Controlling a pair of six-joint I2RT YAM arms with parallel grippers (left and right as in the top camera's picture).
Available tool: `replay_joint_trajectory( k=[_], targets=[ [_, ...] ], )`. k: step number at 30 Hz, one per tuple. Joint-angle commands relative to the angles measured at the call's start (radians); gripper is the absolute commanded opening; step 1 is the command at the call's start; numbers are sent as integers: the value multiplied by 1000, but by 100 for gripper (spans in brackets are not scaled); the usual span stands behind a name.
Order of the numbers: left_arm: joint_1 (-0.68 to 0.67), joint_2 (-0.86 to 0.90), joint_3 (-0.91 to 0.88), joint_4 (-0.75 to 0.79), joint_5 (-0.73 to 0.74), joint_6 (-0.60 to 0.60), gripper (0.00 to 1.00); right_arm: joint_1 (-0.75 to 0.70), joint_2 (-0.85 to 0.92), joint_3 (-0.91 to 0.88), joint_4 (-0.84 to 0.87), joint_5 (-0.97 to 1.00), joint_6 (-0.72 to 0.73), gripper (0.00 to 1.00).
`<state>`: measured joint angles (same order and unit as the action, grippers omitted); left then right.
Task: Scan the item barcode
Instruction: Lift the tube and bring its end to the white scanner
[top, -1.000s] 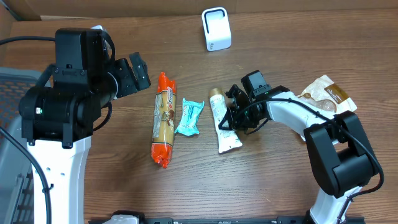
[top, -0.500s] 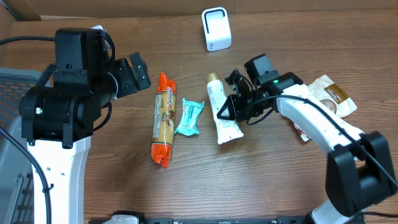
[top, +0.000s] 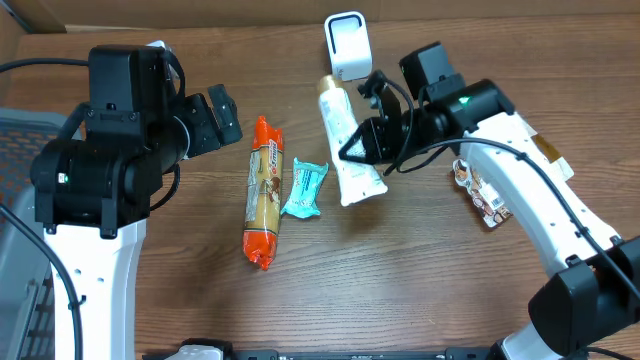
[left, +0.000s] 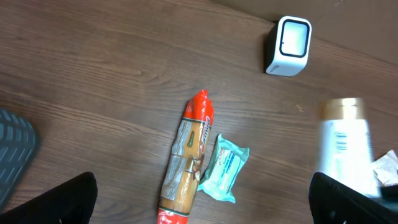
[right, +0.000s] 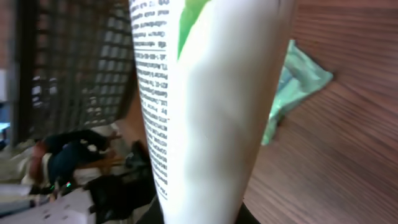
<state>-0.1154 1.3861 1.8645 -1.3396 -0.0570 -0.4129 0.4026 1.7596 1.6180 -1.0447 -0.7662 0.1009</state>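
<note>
White plastic tube (top: 340, 140) with a gold cap (top: 327, 85), clamped around its middle by the right gripper (top: 365, 147), whose jaws are closed tight on it. The tube lies lengthwise, cap pointing toward the white scanner (top: 347, 45) at the far edge of the wooden table (top: 400, 280); the cap sits just beside the scanner's lower left corner. The right wrist view is largely filled by the tube's body, showing fine black print and a green patch, with the teal packet (right: 298, 87) visible behind it. In the left wrist view the tube appears blurred at the right edge, below and to the right of the scanner.

To the tube's left lie the teal packet and, beyond it, a long sausage-shaped package (top: 262, 192) with orange ends, the two roughly parallel and close together. A small printed snack packet (top: 485, 197) rests under the right arm. The left gripper (top: 215, 118) hangs with its jaws spread wide, grasping nothing, well apart from the items. A grey basket (top: 15, 200) occupies the left margin.
</note>
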Motion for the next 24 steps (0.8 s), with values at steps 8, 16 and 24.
replay_joint_trajectory(
  k=[8,16,24],
  targets=[
    [4,2,16,1,-5,-6,100,-156,-71,85,-212,-316,-324,4],
    [4,2,16,1,-5,-6,100,-180,-71,85,-418,-335,-574,4],
    [4,2,16,1,-5,-6,100,-180,-71,85,-434,-326,-607,4]
  ],
)
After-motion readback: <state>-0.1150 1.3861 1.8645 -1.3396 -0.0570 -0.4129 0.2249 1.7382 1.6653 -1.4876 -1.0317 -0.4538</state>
